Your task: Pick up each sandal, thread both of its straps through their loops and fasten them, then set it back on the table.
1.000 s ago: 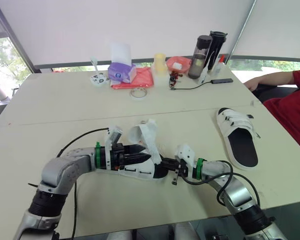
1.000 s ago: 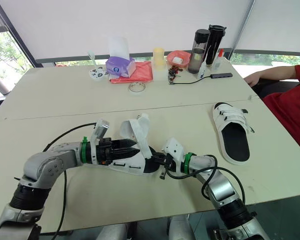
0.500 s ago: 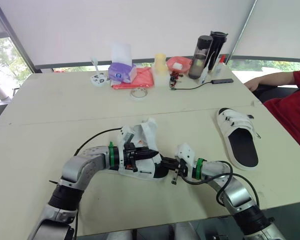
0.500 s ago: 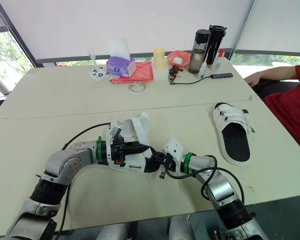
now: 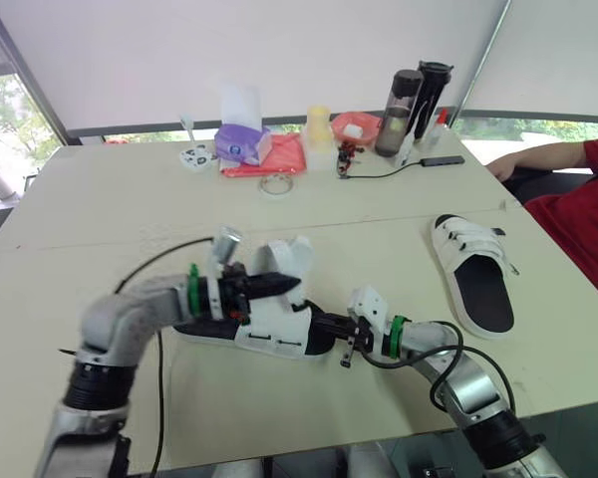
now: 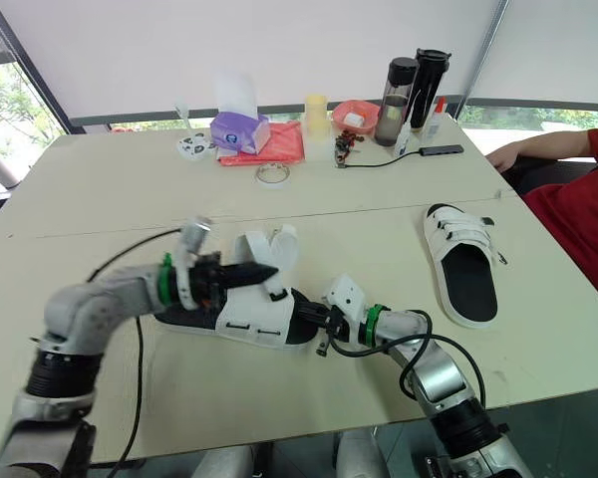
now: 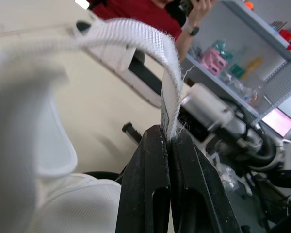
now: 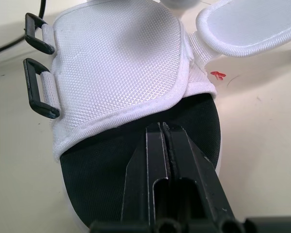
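Near sandal [image 5: 269, 334]: lies on the cream table [image 5: 100, 209], unfastened. Both black loops [image 8: 39, 92] are empty.

Left gripper [image 5: 291, 283]: just above the sandal, clamped on the end of one raised white strap [image 7: 136, 36].

Right gripper [image 8: 162, 127]: fingers pressed together, tips at the sandal's black footbed.

Judged status: both straps are not yet threaded or fastened.

Second sandal [image 5: 473, 269]: well apart to the near sandal's right, appears fastened.

Beyond the near sandal: tissue box [image 5: 243, 142], bottles [image 5: 404, 98], windows.
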Robot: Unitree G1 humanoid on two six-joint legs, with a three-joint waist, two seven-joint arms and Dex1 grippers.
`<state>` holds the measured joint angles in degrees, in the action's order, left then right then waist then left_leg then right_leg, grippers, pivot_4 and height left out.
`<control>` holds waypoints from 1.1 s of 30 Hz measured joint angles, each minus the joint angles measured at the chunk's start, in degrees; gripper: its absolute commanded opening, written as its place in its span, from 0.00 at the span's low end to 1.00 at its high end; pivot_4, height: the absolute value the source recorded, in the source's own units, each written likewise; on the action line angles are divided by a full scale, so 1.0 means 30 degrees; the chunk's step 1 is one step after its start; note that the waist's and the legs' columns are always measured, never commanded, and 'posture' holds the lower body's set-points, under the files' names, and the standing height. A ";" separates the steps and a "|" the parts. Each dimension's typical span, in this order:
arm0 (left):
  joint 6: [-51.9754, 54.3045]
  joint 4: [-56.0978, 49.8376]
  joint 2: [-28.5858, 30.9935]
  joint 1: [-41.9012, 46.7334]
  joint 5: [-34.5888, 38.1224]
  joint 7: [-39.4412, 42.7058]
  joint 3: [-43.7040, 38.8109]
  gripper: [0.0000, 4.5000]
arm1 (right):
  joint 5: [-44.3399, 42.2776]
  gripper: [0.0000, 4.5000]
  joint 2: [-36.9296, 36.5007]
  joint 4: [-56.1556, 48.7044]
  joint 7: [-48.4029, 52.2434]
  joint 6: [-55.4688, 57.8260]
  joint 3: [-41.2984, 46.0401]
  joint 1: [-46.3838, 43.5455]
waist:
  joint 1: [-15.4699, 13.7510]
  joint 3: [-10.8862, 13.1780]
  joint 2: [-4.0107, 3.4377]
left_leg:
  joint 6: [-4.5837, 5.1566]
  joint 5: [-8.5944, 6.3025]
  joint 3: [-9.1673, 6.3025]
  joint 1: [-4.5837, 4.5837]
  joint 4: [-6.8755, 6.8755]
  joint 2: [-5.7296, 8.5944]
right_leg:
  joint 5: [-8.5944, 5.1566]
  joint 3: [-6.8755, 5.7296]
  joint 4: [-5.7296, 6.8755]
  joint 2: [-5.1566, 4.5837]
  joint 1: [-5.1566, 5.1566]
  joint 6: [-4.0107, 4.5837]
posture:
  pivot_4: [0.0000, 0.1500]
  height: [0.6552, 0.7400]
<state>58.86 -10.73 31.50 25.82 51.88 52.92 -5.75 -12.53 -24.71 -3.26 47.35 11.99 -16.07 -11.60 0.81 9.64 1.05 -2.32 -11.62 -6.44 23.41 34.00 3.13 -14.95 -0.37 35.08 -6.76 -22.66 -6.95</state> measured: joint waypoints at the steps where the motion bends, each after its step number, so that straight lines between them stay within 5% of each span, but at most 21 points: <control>1: 0.0129 0.0088 0.0445 -0.0021 0.0041 0.0359 -0.0021 0.01 | 0.0005 0.00 -0.0001 0.0022 0.0000 -0.0008 0.0004 -0.0040 | 0.0000 0.0001 0.0003 | 0.0000 0.0000 0.0002 0.0000 0.0000 0.0002 | 0.0000 0.0000 -0.0005 -0.0001 -0.0001 0.0001 | 1.00 1.00; 13: -0.2745 0.3070 0.3409 0.0504 -0.3032 0.6390 0.3377 0.01 | 0.0022 0.00 -0.0009 0.0265 0.0023 -0.0172 -0.0145 -0.0290 | 0.0062 0.0004 -0.0002 | -0.0005 -0.0004 0.0009 0.0056 0.0000 -0.0019 | 0.0003 0.0029 -0.0038 -0.0032 -0.0074 0.0016 | 1.00 1.00; 33: -0.3124 0.4160 0.4422 0.1399 -0.4347 0.9926 0.4522 0.01 | 0.0021 0.00 -0.0007 0.0183 0.0043 -0.0178 -0.0132 -0.0081 | 0.0053 0.0007 -0.0009 | -0.0005 -0.0004 0.0007 0.0065 -0.0032 -0.0020 | 0.0003 0.0032 -0.0039 -0.0048 -0.0108 0.0016 | 1.00 1.00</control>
<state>49.49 1.75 44.77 30.02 38.84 82.70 7.82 -12.46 -24.73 -2.71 47.48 11.46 -16.47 -11.85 0.97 9.66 1.03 -2.34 -11.63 -6.42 23.61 33.90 3.07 -14.94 -0.27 34.96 -6.90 -22.98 -6.90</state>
